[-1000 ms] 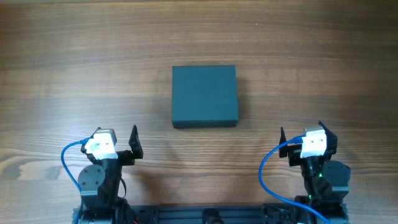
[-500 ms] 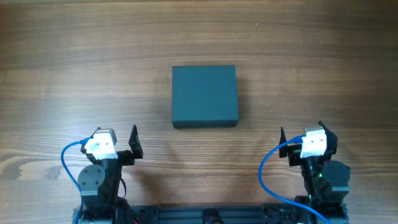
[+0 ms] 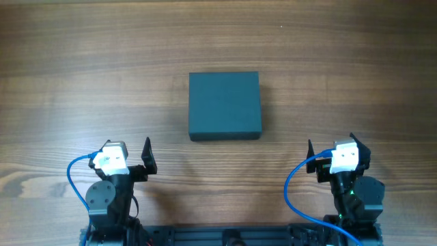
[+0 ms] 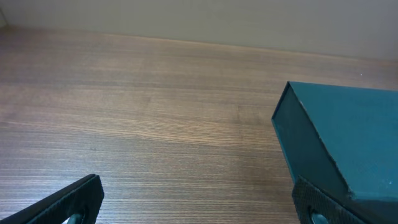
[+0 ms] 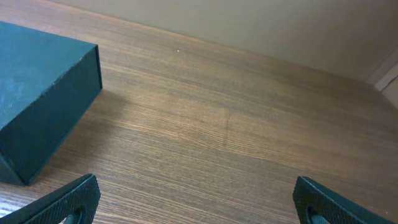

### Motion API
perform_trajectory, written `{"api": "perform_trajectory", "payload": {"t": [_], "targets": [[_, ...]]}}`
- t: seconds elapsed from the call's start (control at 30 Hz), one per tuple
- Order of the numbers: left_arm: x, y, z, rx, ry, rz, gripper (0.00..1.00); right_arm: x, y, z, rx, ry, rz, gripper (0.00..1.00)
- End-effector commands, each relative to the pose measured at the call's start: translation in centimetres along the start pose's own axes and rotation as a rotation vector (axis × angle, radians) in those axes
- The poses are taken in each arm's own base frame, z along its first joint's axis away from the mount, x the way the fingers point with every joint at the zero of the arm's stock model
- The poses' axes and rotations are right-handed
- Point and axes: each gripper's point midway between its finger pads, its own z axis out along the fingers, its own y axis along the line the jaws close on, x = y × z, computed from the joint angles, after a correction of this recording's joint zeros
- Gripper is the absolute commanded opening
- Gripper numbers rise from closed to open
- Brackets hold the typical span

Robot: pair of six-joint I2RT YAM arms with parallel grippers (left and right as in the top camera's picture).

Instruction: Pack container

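Observation:
The dark teal-green container [image 3: 224,105] sits shut, lid flat, in the middle of the wooden table. It shows at the right of the left wrist view [image 4: 348,143] and at the left of the right wrist view [image 5: 37,99]. My left gripper [image 3: 128,158] is near the front edge, left of and nearer than the container; its jaws [image 4: 199,202] are wide apart and empty. My right gripper [image 3: 331,154] is near the front edge, right of the container; its jaws [image 5: 199,202] are wide apart and empty. No hand tools show.
The wooden table [image 3: 82,82] spreads round the container with nothing else on it in view. A pale wall [image 5: 280,25] runs along the table's far edge in the wrist views. Blue cables [image 3: 74,179] loop by each arm base.

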Motion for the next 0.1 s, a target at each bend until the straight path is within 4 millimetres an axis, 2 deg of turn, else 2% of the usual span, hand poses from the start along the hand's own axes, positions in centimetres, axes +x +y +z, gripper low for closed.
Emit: {"api": "perform_trajectory", "payload": {"t": [0.0, 0.07], "targets": [[-0.13, 0.27, -0.02, -0.012, -0.011, -0.007, 1.00, -0.26, -0.10, -0.10, 0.004, -0.014, -0.008, 1.00], [-0.13, 0.27, -0.02, -0.012, -0.011, -0.007, 1.00, -0.26, -0.10, -0.10, 0.004, -0.014, -0.008, 1.00]]}}
